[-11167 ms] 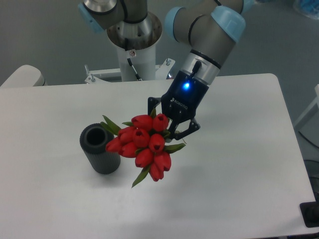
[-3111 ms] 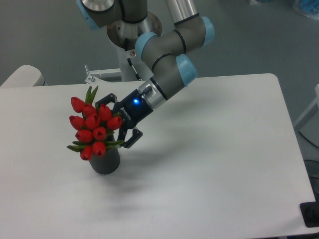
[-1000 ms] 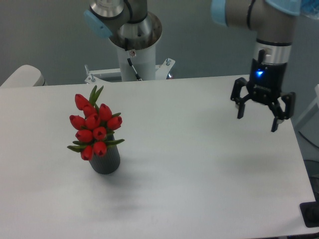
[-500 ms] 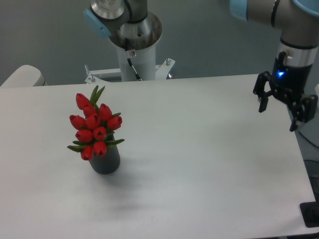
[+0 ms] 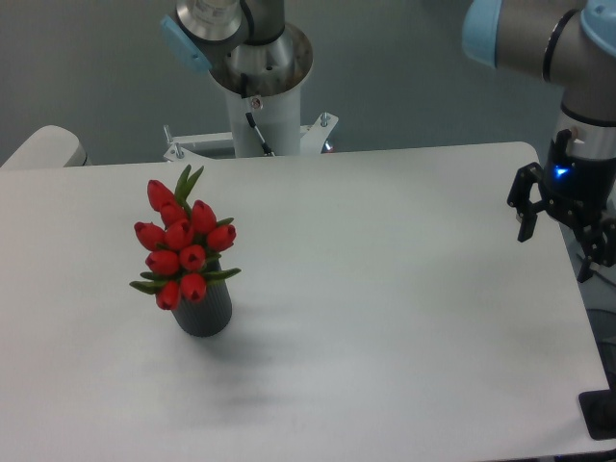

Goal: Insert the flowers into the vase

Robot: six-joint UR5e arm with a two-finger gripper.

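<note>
The flowers [image 5: 181, 244], a tight bunch of red tulip buds with a few green leaves, stand upright in the vase [image 5: 204, 310], a small dark grey cylinder on the left part of the white table. The bunch hides the vase's mouth. My gripper [image 5: 555, 252] hangs far off at the table's right edge, open, with nothing between its fingers.
The arm's white base column [image 5: 260, 96] stands behind the table's far edge. The white table [image 5: 385, 318] spreads between the vase and the gripper. A dark object [image 5: 599, 414] sits off the table's lower right corner.
Earlier the gripper carried the flowers to the vase and let go of them. Over the last second it has moved right, empty and open, toward the table's right edge.
</note>
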